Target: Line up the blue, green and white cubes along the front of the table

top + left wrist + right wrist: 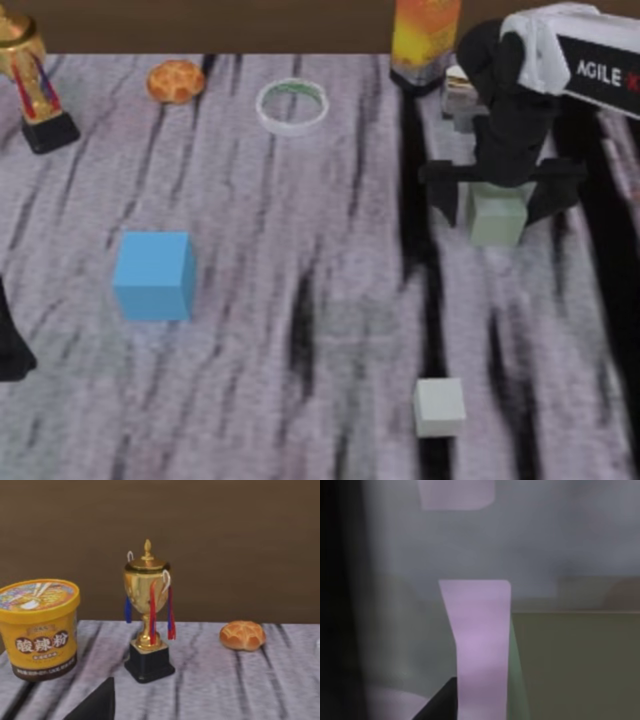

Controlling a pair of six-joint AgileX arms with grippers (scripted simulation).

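**Right gripper spread around the green cube**

The right gripper [502, 200] is seen at the right of the top view, its fingers parted on either side of the green cube [497, 218], whose edges run square to the table [330, 330]. The blue cube [154, 276] sits at centre left, square to the table; the white cube [439, 406] lies at lower right. "AGILE" is read on the right arm. The left gripper [12, 350] is parked at the left edge; its fingers cannot be told. Chinese characters are printed on the yellow noodle tub [39, 629] beside the trophy [148, 615].

Right arm [580, 55] has a white shell lettered "AGILE", ending in a black gripper [500, 200].
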